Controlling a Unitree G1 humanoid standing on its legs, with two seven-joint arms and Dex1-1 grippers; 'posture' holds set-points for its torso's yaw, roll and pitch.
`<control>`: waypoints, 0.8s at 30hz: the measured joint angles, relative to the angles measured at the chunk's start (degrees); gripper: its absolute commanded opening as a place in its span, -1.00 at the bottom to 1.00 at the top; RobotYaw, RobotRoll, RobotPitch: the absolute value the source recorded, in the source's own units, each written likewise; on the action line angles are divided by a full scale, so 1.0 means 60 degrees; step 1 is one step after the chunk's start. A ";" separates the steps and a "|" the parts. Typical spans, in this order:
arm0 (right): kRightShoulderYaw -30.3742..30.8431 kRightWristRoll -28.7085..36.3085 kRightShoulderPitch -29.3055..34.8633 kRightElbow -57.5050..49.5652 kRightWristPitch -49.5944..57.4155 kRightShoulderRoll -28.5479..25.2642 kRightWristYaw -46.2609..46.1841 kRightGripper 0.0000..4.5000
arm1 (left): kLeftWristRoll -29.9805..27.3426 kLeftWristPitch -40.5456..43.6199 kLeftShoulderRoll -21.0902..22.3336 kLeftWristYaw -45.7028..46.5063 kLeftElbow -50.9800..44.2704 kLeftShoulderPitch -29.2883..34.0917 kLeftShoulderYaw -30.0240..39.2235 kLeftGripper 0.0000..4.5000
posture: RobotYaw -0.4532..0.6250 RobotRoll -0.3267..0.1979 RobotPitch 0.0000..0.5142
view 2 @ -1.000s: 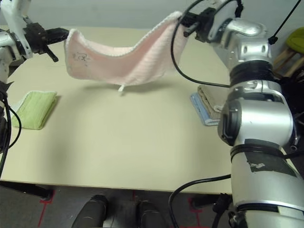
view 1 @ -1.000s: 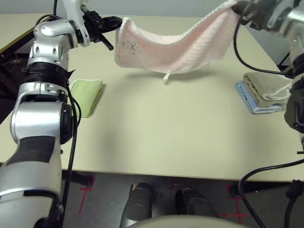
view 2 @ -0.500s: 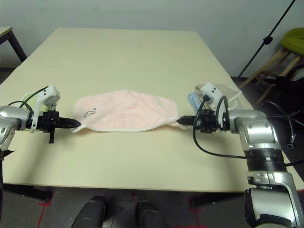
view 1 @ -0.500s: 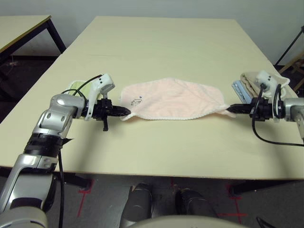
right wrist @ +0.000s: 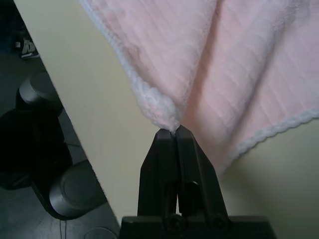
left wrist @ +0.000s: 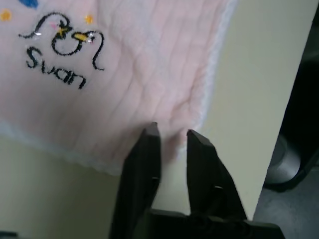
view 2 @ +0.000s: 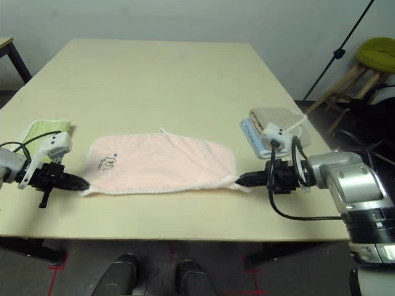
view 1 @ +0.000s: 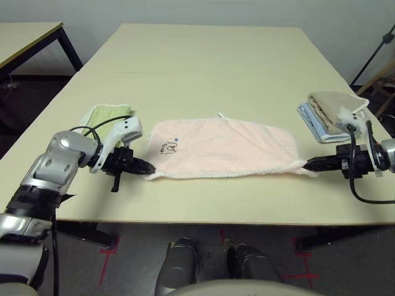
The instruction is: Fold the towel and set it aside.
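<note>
The pale pink towel (view 1: 225, 148) lies flat on the table (view 1: 203, 68), spread in a long folded strip near the front edge, its white-trimmed hem running along the near side. A dark squiggle logo with the word "Swan" (left wrist: 62, 52) sits on the end toward the robot's left.

The left gripper (left wrist: 169, 135) rests at that end's near corner with its two black fingers (left wrist: 147, 149) a narrow way apart; the pink cloth lies between and under the tips, but nothing is pinched (the gap between them is plain in the left wrist view).

The right gripper (right wrist: 174, 130) is at the opposite near corner, fingers pressed together on a bunched bit of the white trim, so it holds the towel there.

A small lime-green towel (view 1: 108, 117) lies folded just beyond the left gripper. A folded beige towel (view 1: 330, 105) on a light blue one (view 1: 307, 117) sits near the table's right edge, beyond the right gripper
</note>
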 measured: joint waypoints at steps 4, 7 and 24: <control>0.0048 -0.0004 0.0113 -0.0046 -0.0102 -0.0101 0.0017 -1.00 | -0.0014 0.0000 0.0285 0.0136 -0.0348 0.0093 0.0115 0.44 | 0.16 0.25 -0.48; 0.0073 0.0019 0.0264 -0.0185 -0.0104 -0.0179 0.0033 -1.00 | -0.0127 0.0200 0.0597 0.0243 -0.0944 0.0599 0.0426 0.90 | 0.16 0.25 -0.46; -0.0167 0.0734 0.1288 -0.1194 0.0167 -0.0674 -0.0179 -1.00 | -0.0237 0.1173 0.0517 0.2502 -0.3472 0.2607 0.1117 0.99 | 0.11 0.25 -0.35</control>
